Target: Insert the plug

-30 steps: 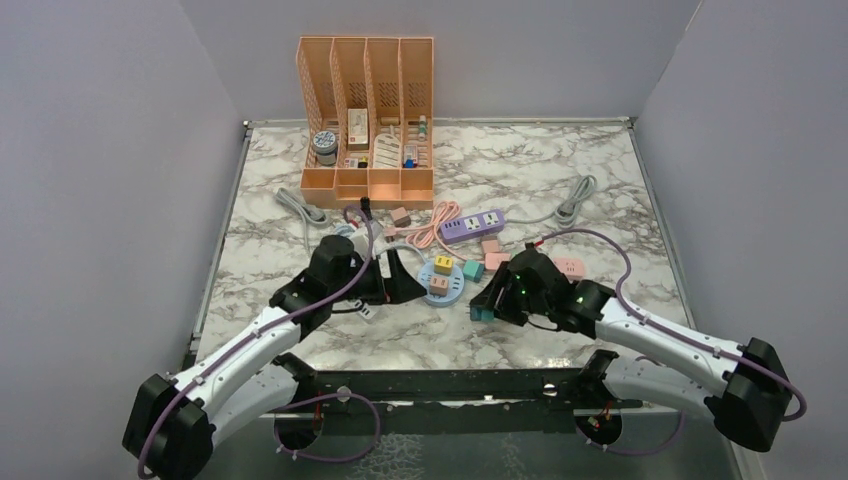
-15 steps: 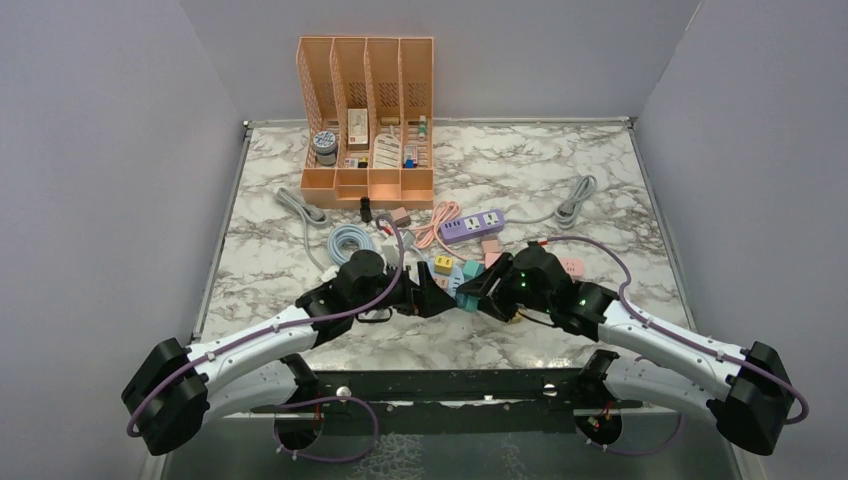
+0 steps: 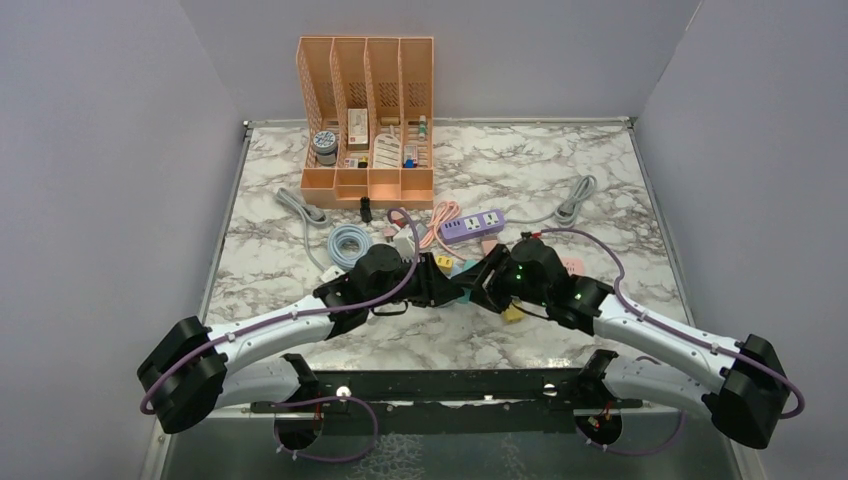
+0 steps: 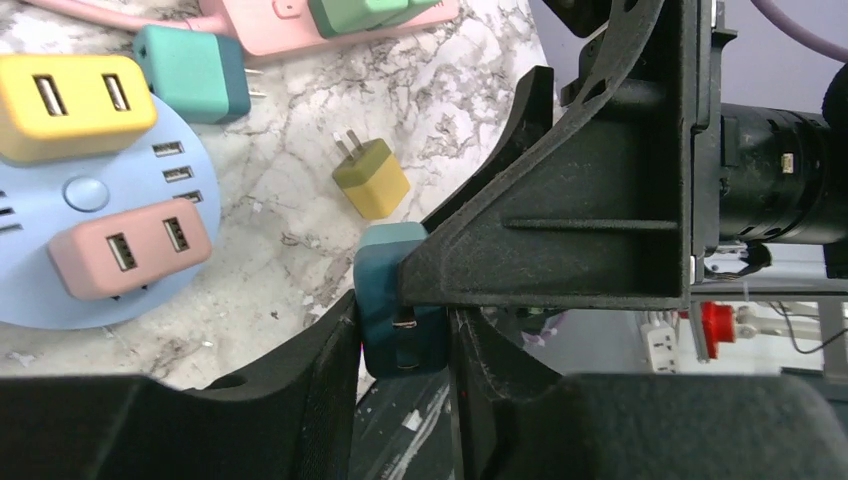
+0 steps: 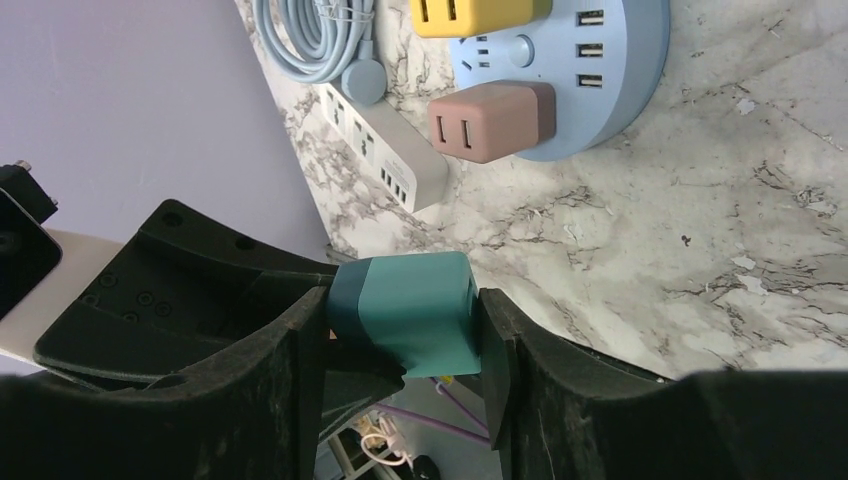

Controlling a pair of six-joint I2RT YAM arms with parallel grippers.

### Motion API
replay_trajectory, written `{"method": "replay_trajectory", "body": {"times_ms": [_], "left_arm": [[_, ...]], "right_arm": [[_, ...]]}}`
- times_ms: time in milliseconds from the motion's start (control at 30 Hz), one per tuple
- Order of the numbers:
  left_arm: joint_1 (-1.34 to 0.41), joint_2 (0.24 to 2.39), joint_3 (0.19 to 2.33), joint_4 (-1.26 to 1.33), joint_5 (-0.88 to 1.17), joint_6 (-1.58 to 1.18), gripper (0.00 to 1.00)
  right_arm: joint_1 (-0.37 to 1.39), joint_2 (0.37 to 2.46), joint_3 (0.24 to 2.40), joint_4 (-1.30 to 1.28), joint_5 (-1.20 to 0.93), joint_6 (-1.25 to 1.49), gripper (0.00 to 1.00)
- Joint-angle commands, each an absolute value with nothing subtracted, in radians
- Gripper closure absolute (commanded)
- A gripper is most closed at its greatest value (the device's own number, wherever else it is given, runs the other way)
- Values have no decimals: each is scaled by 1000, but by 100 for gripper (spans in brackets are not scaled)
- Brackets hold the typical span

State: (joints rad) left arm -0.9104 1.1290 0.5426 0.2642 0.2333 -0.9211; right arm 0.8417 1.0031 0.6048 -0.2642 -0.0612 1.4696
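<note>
Item: teal plug (image 5: 400, 305), held off the counter (image 5: 700, 250). The fingers of the right gripper (image 5: 400, 325) and the left gripper (image 4: 400, 345) pinch it at once (a handover, probably). Risk: an uneven release twists or drops it, leaving the prongs misaligned for the blue hub (image 4: 25, 280).

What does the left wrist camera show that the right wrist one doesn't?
Left wrist only: an olive plug on the marble and a pink power strip. Right wrist only: a white power strip and a coiled pale blue cable. Both: the gripped teal plug and the round blue hub with a yellow adapter and a pink adapter.
</note>
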Motion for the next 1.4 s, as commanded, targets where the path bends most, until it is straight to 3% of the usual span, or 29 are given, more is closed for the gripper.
{"method": "replay_trajectory", "body": {"times_ms": [0, 167, 400, 567, 800, 1200, 1367], "left_arm": [[-920, 1109, 548, 328, 174, -941, 77], [-918, 1066, 545, 326, 162, -888, 93], [-915, 1017, 615, 257, 225, -845, 97], [-914, 986, 706, 264, 328, -870, 98], [-914, 963, 773, 324, 423, -914, 98], [-915, 935, 818, 404, 443, -1008, 98], [-915, 908, 805, 417, 406, -1013, 98]], "right_arm": [[844, 1000, 621, -199, -96, 1467, 52], [844, 935, 633, -226, -46, 1369, 24], [843, 725, 671, -227, 51, 1149, 11], [844, 573, 675, -234, 28, 1017, 11], [844, 451, 655, -104, -89, 874, 19], [844, 639, 676, 157, -324, 932, 45], [844, 615, 629, 237, -314, 970, 42]]}}
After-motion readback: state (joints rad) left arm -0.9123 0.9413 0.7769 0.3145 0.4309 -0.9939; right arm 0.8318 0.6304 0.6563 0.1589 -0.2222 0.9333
